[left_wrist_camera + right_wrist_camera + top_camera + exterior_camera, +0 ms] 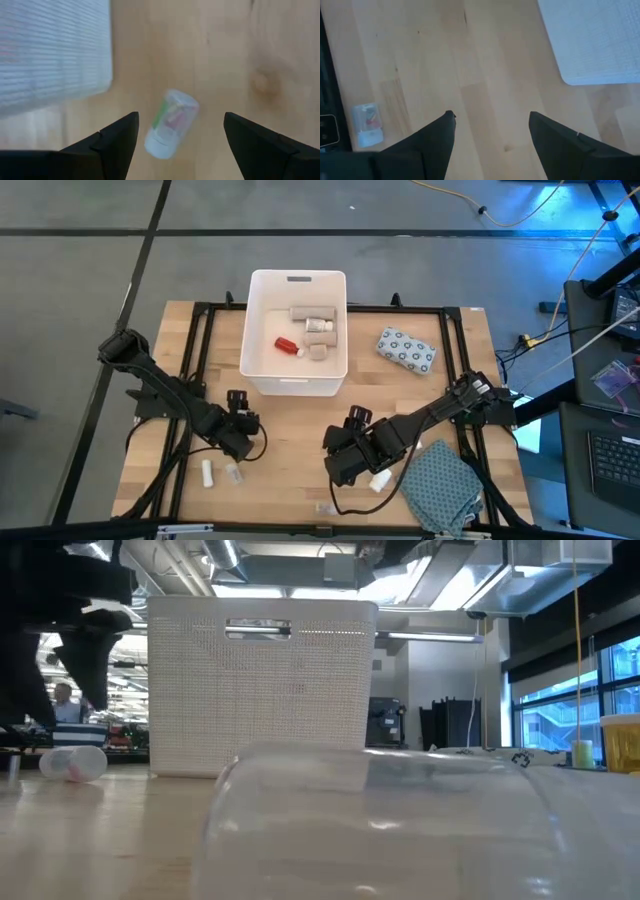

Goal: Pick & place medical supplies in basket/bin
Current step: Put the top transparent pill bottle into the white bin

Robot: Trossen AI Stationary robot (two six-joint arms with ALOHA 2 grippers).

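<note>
The white bin [297, 330] stands at the table's far middle and holds a red bottle [286, 344], a white bottle [319, 326] and greyish-beige bandage rolls. My left gripper [238, 436] is open above the table, and a clear vial [171, 124] lies on its side on the wood between and beyond its fingers [180, 117]. A white tube [207, 473] lies near the vial [233, 473]. My right gripper [345, 460] is open and empty over bare wood [491, 115]. A small white bottle [380, 480] lies beside it. A white blue-dotted soft pack [407, 349] lies right of the bin.
A grey-teal patterned cloth [445, 490] lies at the near right corner. Another clear vial [325, 507] lies at the near edge and fills the low view [380, 820]. A black frame [200, 315] rims the table. Bare wood lies between the two grippers and the bin.
</note>
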